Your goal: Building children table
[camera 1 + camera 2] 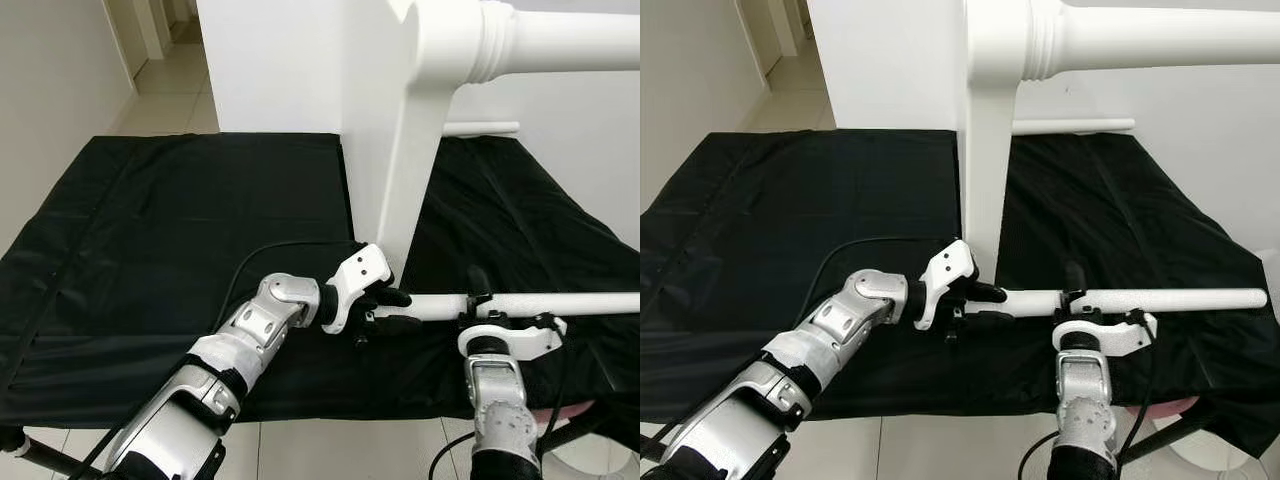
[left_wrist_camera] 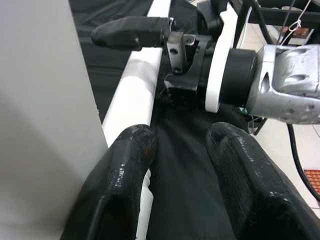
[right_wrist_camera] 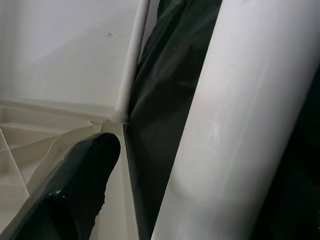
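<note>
Black sheet [image 1: 180, 230], matte and creased, covers a table top across mid-frame. White table frame [image 1: 385, 130], smooth moulded plastic with a turned leg, stands upper centre. White rod [image 1: 1160, 298], round and slim, is held lower right just above the sheet. Left gripper [image 1: 392, 310], fingers slightly apart, is at the rod's near end. Right gripper [image 1: 1075, 285] pinches the rod mid-length.

White furniture parts over a black cloth

The table frame [image 1: 400, 120] and the loose rod [image 1: 1160, 298] are plain white; the cloth [image 1: 180, 230] under them is solid black with no pattern. The floor tiles [image 1: 170, 90] are pale cream, the arms silver with white brackets, and the gripper fingers [image 2: 125, 190] glossy black.
</note>
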